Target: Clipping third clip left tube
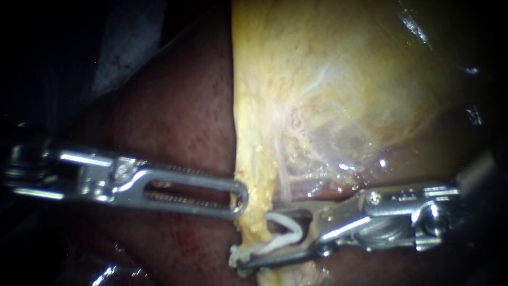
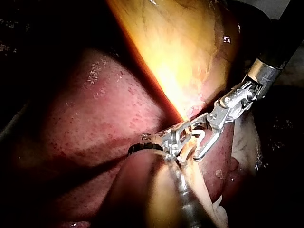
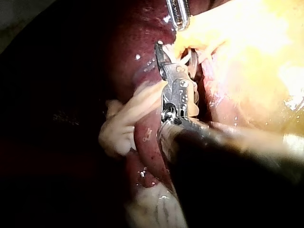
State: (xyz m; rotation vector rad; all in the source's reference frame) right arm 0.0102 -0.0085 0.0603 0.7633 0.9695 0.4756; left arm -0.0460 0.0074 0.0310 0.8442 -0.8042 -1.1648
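A yellowish tube (image 1: pixel 258 212) runs down from the gallbladder (image 1: pixel 344 79) at the edge of the liver (image 1: pixel 174 122). My right instrument (image 1: pixel 254 239) comes in from the right. Its jaws stand wide apart with an open white clip (image 1: pixel 283 238) seated between them, and the clip straddles the tube. My left instrument (image 1: pixel 241 198) reaches in from the left with slotted jaws lying together, their tip pinching the yellow tissue edge beside the tube. The left wrist view shows both tips meeting, the clip (image 2: pixel 198 137) just ahead of my left instrument (image 2: pixel 176 138). The right wrist view shows my right instrument (image 3: pixel 175 59).
Dark red liver (image 2: pixel 95 118) fills the space under and behind my left instrument. Pale shreds of tissue (image 3: pixel 121 123) hang beside the right instrument's shaft. The left instrument's tip (image 3: pixel 178 16) lies just ahead of the right jaws. Thin pale strands (image 1: pixel 286 175) cross the gallbladder wall above the clip.
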